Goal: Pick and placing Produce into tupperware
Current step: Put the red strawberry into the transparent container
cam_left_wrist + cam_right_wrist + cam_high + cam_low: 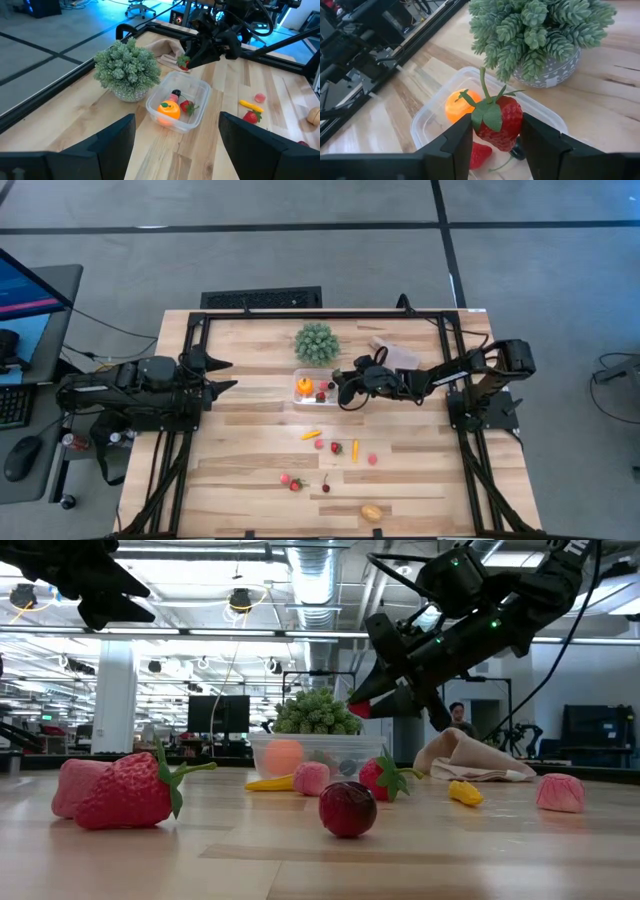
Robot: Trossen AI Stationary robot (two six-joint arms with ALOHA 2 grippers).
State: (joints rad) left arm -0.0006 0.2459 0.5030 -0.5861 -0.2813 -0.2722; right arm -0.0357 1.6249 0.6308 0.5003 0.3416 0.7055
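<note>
Tupperware (311, 389) sits near the middle of the table (250, 470) in the high view, just in front of the green plant (316, 341), with an orange piece (304, 386) and small red pieces inside. The right gripper (340, 389) hangs at the container's right edge, while the left gripper (228, 375) waits well apart at the left side with its fingers spread wide. More produce lies scattered toward the near edge: an orange carrot (311, 435), a strawberry (336, 447), a yellow piece (354, 450) and a tan piece (371, 512).

From the low view, the right gripper (372, 700) shows raised above the container (318, 754), something the overhead camera cannot tell, with a red bit between its fingertips. A big strawberry (128, 790) and a dark red piece (347, 808) lie close to this camera.

Through the left wrist view, the container's contents read clearly: the orange fruit (169, 110), a strawberry (187, 106) and a dark piece (175, 94). A beige cloth (162, 47) lies to the right of the plant (127, 69).

Only the right wrist view shows the grasp itself: the fingers (451, 142) are clamped on a red strawberry (499, 121) with green leaves, held over the open container (422, 125).
</note>
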